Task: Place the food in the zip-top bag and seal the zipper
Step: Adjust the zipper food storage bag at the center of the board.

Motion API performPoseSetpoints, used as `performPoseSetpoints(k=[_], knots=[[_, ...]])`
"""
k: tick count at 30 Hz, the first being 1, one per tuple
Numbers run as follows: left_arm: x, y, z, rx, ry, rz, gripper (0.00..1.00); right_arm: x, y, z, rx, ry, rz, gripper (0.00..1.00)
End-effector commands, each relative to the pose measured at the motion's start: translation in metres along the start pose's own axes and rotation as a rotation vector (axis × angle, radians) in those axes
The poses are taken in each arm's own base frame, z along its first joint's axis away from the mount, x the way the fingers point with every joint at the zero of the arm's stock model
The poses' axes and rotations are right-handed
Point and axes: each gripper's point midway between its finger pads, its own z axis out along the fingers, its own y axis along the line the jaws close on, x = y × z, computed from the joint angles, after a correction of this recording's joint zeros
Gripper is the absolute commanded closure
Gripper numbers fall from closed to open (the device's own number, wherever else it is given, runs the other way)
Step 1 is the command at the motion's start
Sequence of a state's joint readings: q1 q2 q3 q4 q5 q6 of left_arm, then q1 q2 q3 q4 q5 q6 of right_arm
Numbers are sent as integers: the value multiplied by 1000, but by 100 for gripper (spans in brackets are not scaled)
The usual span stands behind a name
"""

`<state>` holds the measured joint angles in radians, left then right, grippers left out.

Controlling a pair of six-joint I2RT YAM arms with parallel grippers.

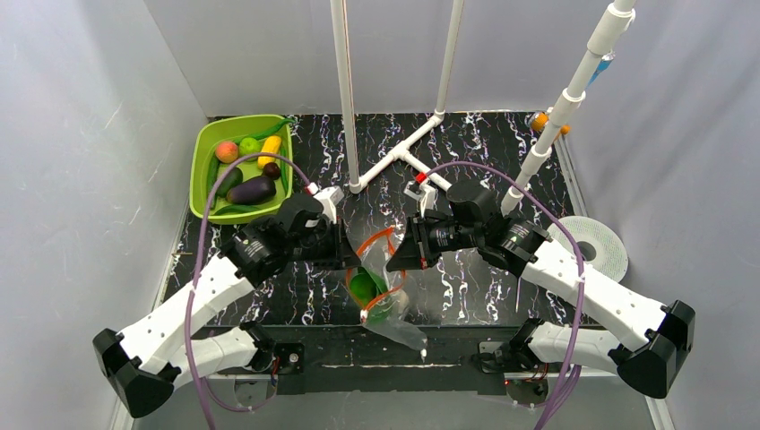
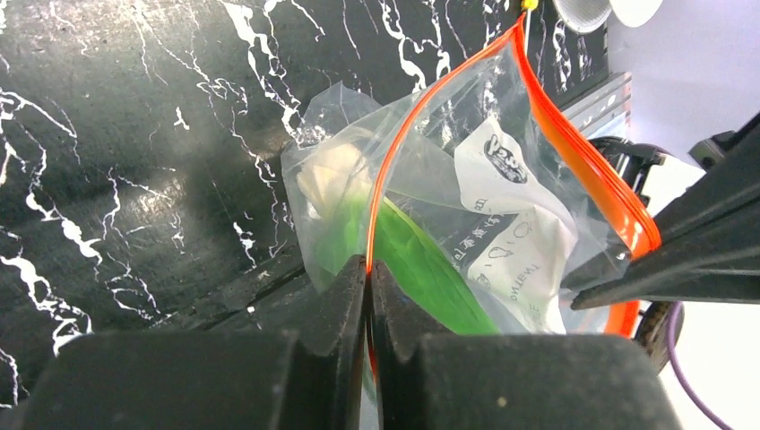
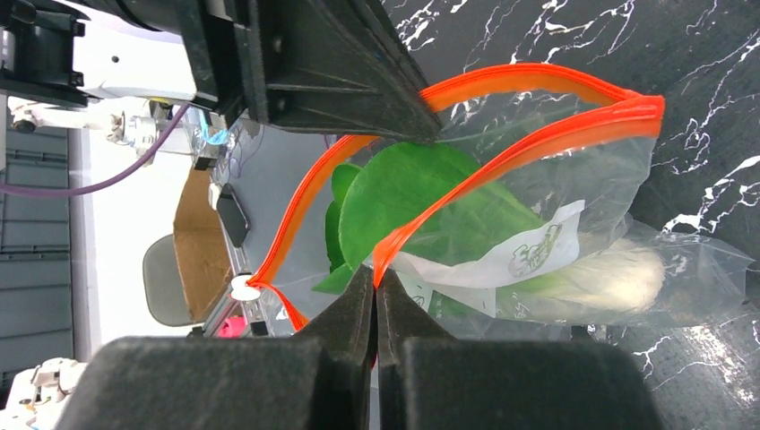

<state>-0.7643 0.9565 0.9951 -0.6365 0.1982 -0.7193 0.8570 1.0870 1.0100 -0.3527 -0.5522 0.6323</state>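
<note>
The black marbled table [image 1: 466, 287] is carrying the whole job, with the two arms reaching in from its near edge toward each other at the middle. At the far left corner a green bin [image 1: 202, 148] is holding most of the food: the eggplant [image 1: 252, 190], the red-orange fruit [image 1: 227, 151], the lime-green fruit [image 1: 250, 144], the yellow piece [image 1: 269, 150] and the long green pods [image 1: 238, 210]. The zip-top bag [image 1: 394, 313] is hanging between the arms near the front edge, its mouth pulled into an open loop, and the leafy green vegetable [image 2: 421, 269] is lying inside it beside a printed paper slip [image 2: 511, 224]. The left gripper [image 2: 368, 278] is pinching one side of the zipper [image 2: 574, 152] with its fingers pressed together, and the right gripper [image 3: 375, 282] is pinching the opposite lip the same way. By my reading the sealing step is in hand, not the filling. The next move would call for the right gripper to let go briefly and re-grip the bag while the left is keeping its hold — a slack lip could fold over.
</note>
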Motion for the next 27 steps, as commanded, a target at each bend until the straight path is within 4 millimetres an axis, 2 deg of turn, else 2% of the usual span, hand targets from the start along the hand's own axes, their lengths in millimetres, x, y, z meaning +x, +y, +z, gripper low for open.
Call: performPoseSetpoints(k=[1, 4, 6, 10, 12, 14, 16, 20, 22, 24, 27], knots=[[-6, -21, 1, 77, 26, 64, 100, -14, 6, -11, 36, -53, -31, 99], [-20, -51, -7, 203, -6, 96, 100, -23, -17, -22, 221, -101, -10, 99], [-30, -72, -12, 285, -27, 100, 100, -28, -24, -34, 317, -103, -17, 99], [-49, -112, -24, 428, -51, 100, 100, -41, -9, -59, 379, -138, -75, 99], [-56, -120, -27, 462, -78, 89, 100, -46, 2, -69, 362, -179, -100, 99], [-60, -117, -25, 445, -103, 81, 100, -50, 8, -75, 345, -228, -122, 99], [-57, -100, -15, 368, -103, 55, 100, -50, 0, -75, 361, -253, -127, 99], [-33, -63, 19, 233, -12, -24, 100, -34, -35, -55, 424, -207, -74, 99], [-19, -53, 32, 220, 43, -57, 100, -23, -49, -43, 445, -155, -35, 99], [-13, -54, 37, 249, 58, -86, 100, -18, -56, -37, 468, -117, -25, 99], [-21, -65, 33, 296, 27, -94, 100, -25, -53, -43, 513, -117, -67, 99]])
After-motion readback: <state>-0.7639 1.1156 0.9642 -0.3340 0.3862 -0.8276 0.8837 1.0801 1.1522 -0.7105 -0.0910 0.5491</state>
